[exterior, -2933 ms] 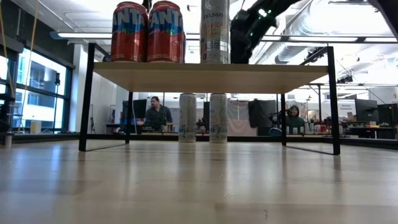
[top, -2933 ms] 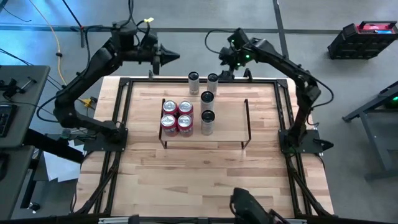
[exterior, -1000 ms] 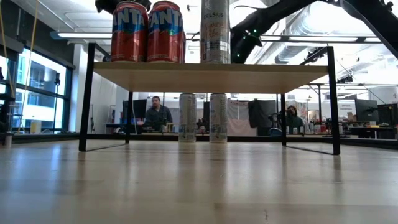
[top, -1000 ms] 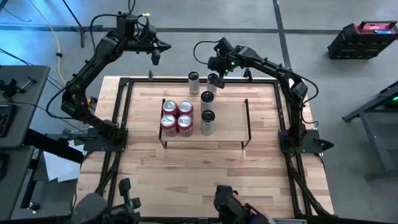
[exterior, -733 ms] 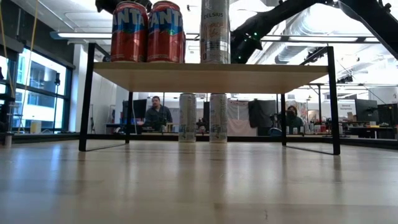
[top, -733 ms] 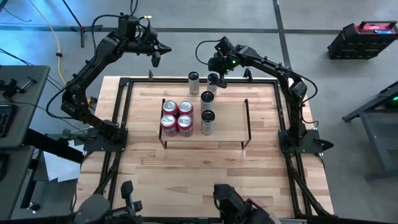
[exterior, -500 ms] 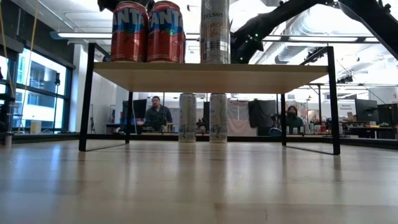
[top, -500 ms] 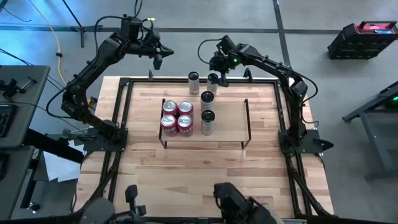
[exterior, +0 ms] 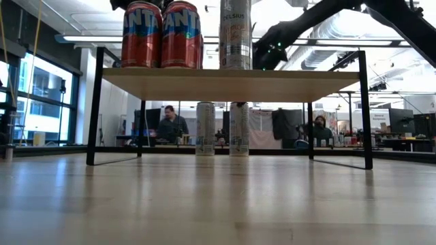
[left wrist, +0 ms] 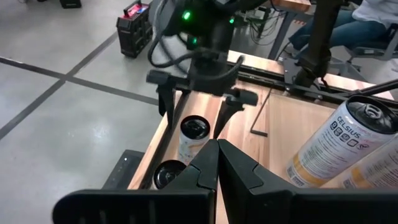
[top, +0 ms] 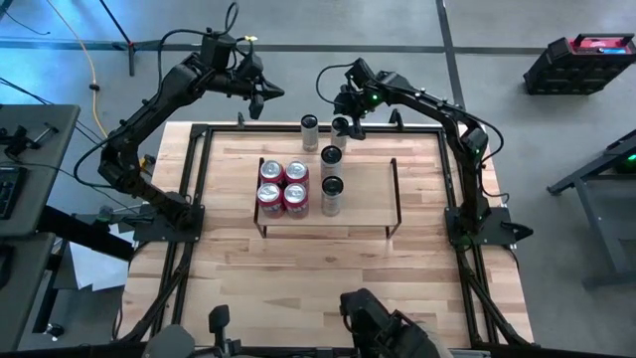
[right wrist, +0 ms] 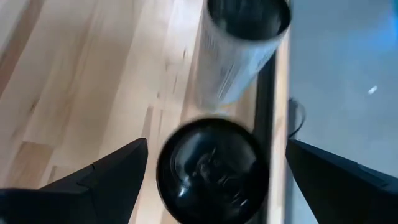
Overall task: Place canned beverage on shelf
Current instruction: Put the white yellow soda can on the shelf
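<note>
Straddling a slim can (right wrist: 212, 177), the right gripper (right wrist: 211, 171) gapes.

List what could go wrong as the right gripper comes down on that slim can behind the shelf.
The open right gripper straddles one slim can; the second slim can stands close beside it, so a finger might knock it over. The shelf already holds two tall cans nearby, so a lifted can might clip them.

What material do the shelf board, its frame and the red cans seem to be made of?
The shelf board looks like light, matte wood with faint grain. Its frame looks like thin black metal rod. The red cans look like aluminium, with shiny silver tops and printed glossy sides.
</note>
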You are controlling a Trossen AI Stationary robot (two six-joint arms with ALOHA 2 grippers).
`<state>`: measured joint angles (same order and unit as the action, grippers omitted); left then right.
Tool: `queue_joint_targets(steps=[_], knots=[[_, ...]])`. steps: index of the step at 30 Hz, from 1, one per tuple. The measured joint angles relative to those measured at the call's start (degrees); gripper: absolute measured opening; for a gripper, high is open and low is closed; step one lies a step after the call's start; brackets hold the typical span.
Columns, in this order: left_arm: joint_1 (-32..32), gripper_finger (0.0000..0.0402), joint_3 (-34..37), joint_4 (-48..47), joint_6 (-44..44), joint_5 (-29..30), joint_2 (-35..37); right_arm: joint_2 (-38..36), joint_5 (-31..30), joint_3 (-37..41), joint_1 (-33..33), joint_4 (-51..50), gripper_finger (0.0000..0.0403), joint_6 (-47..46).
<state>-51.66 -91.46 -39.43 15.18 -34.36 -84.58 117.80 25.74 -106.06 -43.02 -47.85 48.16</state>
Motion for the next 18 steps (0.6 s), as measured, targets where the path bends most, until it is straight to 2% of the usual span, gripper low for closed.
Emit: queue_joint_targets(steps=[12,18], knots=[[-0.02,0.0000,0.00,-0.65,0.06,0.08,0.02,1.92,-0.63,0.02,-0.19,-0.95,0.0367,-0.40],[-0.02,0.0000,0.00,-0.63,1.45,0.10,0.04,1.94,-0.68,0.02,-0.28,-1.25,0.0333,1.39]])
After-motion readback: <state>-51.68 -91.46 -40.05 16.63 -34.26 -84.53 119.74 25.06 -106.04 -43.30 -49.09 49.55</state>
